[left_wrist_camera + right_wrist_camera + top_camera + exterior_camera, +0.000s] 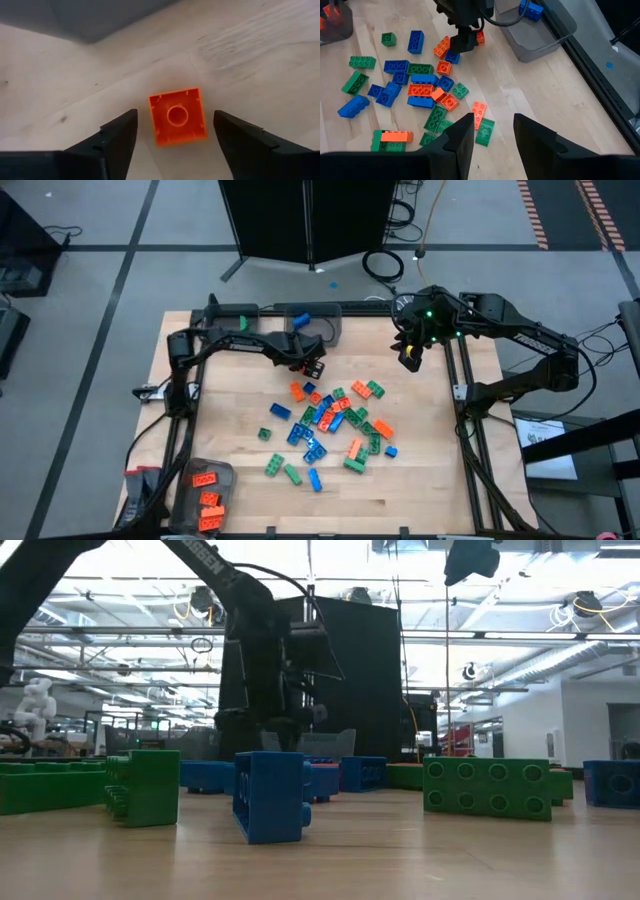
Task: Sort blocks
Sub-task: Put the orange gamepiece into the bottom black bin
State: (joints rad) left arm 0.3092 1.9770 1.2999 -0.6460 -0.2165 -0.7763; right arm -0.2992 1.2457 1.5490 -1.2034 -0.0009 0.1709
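Note:
My left gripper [175, 135] is open and points steeply down over a small square orange block [177, 116]. The block lies hollow side up on the table, at the far edge of the block pile. One finger stands on either side of it, with a gap on both sides. In the high view this gripper [313, 367] is just in front of the far grey bin [325, 330]. Orange, green and blue blocks [335, 425] lie scattered across the table's middle. My right gripper [408, 358] hangs open and high over the far right, with nothing in it.
The far bin holds a blue block [302, 319]. Another grey bin [205, 492] at the near left corner holds several orange blocks. In the low view, a blue block [270, 795] and green blocks [488, 788] stand close to the camera. Bare wood lies at the table's right.

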